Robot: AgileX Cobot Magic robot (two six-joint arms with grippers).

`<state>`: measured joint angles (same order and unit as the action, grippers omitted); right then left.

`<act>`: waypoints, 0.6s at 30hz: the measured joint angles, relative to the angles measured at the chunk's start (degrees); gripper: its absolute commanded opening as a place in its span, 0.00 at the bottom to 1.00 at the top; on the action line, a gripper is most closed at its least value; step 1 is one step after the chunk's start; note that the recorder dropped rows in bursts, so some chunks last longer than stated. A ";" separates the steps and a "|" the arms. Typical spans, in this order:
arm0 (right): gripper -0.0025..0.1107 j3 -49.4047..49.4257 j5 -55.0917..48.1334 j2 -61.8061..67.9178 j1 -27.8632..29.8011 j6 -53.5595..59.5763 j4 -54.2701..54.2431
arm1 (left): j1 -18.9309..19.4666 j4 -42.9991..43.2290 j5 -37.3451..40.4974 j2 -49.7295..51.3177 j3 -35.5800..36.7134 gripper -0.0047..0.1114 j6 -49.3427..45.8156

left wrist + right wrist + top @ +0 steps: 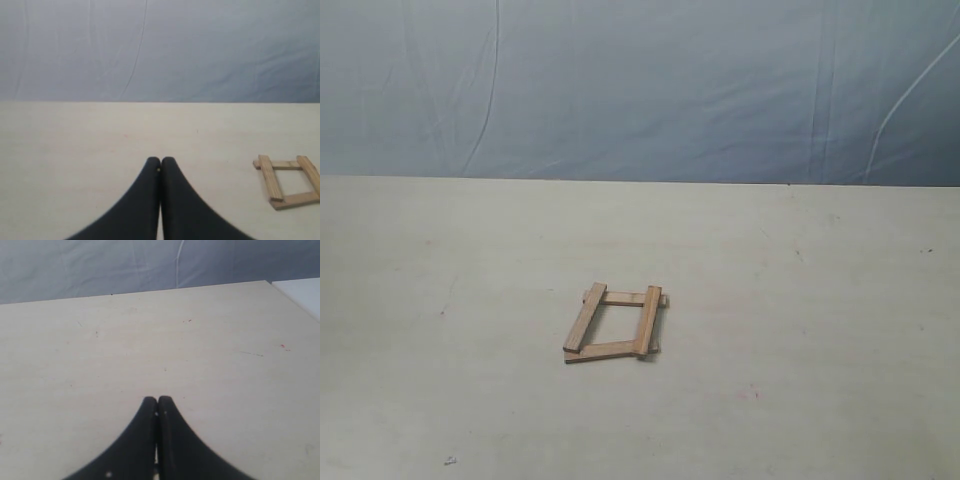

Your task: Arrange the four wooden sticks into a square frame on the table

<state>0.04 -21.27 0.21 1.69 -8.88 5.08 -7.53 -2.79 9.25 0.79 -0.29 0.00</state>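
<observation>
The four wooden sticks lie as a small square frame (614,323) near the middle of the table (800,330), their ends overlapping at the corners. The same frame (289,181) shows at the edge of the left wrist view. My left gripper (160,161) is shut with nothing between its black fingers, and it hangs well apart from the frame. My right gripper (158,400) is also shut and empty, over bare table (210,340); no stick shows in its view. Neither gripper appears in the exterior view.
A blue-grey sheet backdrop (640,85) rises behind the table's far edge. A white surface (302,292) lies beyond the table corner in the right wrist view. Small dark specks and red marks dot the tabletop.
</observation>
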 measured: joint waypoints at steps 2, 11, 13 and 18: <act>0.01 0.00 0.00 0.00 0.00 0.00 0.00 | 0.00 0.00 2.29 -0.35 0.00 0.04 0.00; 0.01 0.00 0.00 0.00 0.00 0.00 0.00 | 0.00 -0.11 3.97 -0.46 0.02 0.04 0.00; 0.01 0.00 0.00 0.00 0.00 0.00 0.00 | 0.00 0.04 3.97 -0.46 0.02 0.04 0.00; 0.01 0.00 0.00 0.00 0.00 0.00 0.00 | 0.00 0.84 3.97 -0.46 0.02 0.04 0.00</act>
<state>0.04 -21.27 0.21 1.69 -8.88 5.08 -7.53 -1.95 13.22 0.33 -0.28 0.00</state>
